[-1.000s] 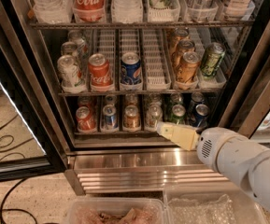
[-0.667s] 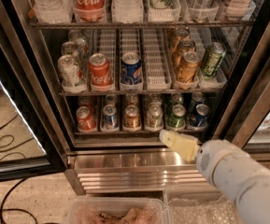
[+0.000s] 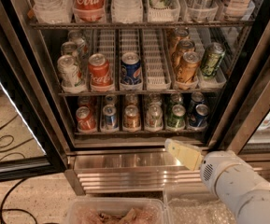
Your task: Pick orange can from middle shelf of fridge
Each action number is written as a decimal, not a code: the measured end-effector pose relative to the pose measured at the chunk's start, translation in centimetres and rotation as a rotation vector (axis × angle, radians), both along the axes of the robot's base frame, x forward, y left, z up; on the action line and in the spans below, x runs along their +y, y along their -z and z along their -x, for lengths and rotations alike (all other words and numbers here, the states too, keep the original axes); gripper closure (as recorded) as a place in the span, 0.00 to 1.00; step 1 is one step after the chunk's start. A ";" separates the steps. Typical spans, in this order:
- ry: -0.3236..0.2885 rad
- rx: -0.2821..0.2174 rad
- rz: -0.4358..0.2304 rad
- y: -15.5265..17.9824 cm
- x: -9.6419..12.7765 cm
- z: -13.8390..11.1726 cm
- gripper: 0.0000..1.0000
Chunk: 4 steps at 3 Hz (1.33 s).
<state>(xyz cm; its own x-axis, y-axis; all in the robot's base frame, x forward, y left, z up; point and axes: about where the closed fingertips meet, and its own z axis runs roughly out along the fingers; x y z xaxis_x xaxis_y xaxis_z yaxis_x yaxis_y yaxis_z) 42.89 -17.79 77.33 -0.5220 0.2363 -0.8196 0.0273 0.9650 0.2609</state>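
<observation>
The fridge (image 3: 41, 101) stands open in front of me. On the middle shelf (image 3: 139, 91), white can-lane trays hold cans. Three orange cans (image 3: 187, 68) stand in a lane at the right, one behind another. A green can (image 3: 211, 59) is to their right. A red Coca-Cola can (image 3: 99, 71), a blue can (image 3: 131, 69) and a silver can (image 3: 68, 71) stand to the left. My gripper (image 3: 183, 154) is low, in front of the ribbed steel base (image 3: 125, 171), below the orange cans and well apart from them.
The upper shelf holds bottles, among them a Coca-Cola bottle (image 3: 88, 1). The lower shelf (image 3: 139, 130) holds several cans. The glass door (image 3: 8, 125) hangs open at the left, and a black frame (image 3: 251, 101) is at the right. Two clear bins (image 3: 116, 211) sit at the bottom.
My arm has dropped lower and pulled back. The gripper has gone from in front of the lower shelf's cans down to in front of the steel base.
</observation>
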 end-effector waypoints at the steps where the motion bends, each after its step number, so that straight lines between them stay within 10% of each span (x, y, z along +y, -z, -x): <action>1: 0.068 -0.078 -0.001 -2.4 -1.1 -0.5 0.00; 2: 0.199 -0.204 -0.014 -5.9 -1.9 0.3 0.00; 4: 0.260 -0.309 0.054 -7.4 -3.1 -0.5 0.00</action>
<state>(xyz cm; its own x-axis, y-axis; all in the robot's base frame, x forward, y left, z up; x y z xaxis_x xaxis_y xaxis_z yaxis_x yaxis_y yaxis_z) 43.38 -20.91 84.72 -0.1773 0.2802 -0.9434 0.2006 0.9488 0.2441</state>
